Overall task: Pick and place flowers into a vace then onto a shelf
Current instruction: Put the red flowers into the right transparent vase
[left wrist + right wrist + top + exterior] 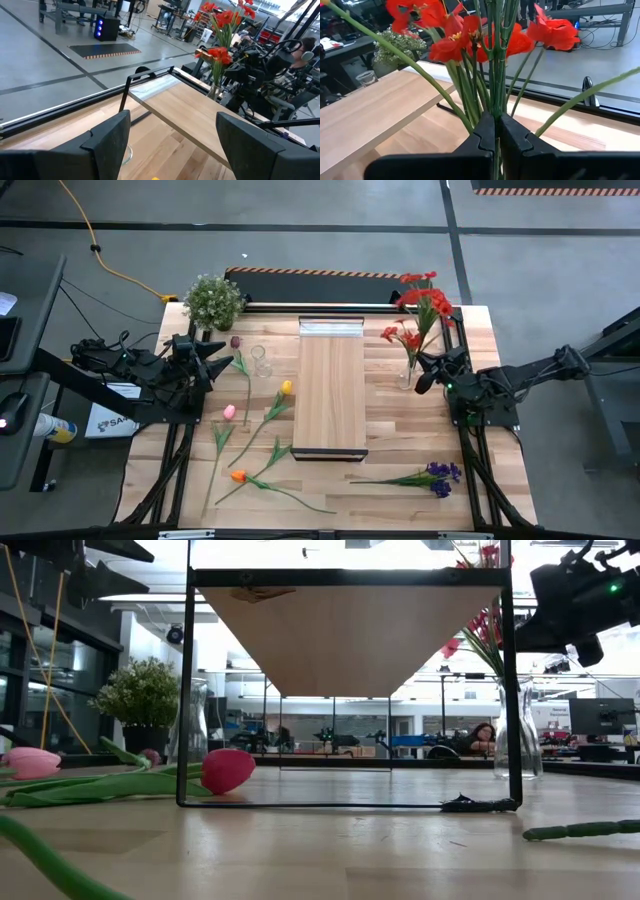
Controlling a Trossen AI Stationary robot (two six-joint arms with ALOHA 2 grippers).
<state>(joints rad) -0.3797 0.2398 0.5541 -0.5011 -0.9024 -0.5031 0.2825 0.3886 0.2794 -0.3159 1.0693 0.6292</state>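
Note:
The light wood shelf (330, 390) stands mid-table. To its right, a glass vase (407, 373) stands on the tabletop and holds red flowers (422, 302). My right gripper (424, 378) is shut right beside the vase, level with the red stems (492, 85). My left gripper (222, 352) hovers open at the table's left, near an empty glass vase (260, 361). Maroon (236, 341), yellow (287, 387), pink (229, 412), orange (238, 476) and purple (441, 475) flowers lie flat on the table. My right gripper (495, 125) has its shut fingertips up against the bunch of red flower stems, coming level from the table's right. Whether the fingertips touch the stems or the vase, I cannot tell.
A bushy pale-green potted plant (213, 300) stands at the far left corner. A person sits in the room beyond the table (482, 738). Bare tabletop lies near the front edge, between the orange and the purple flower.

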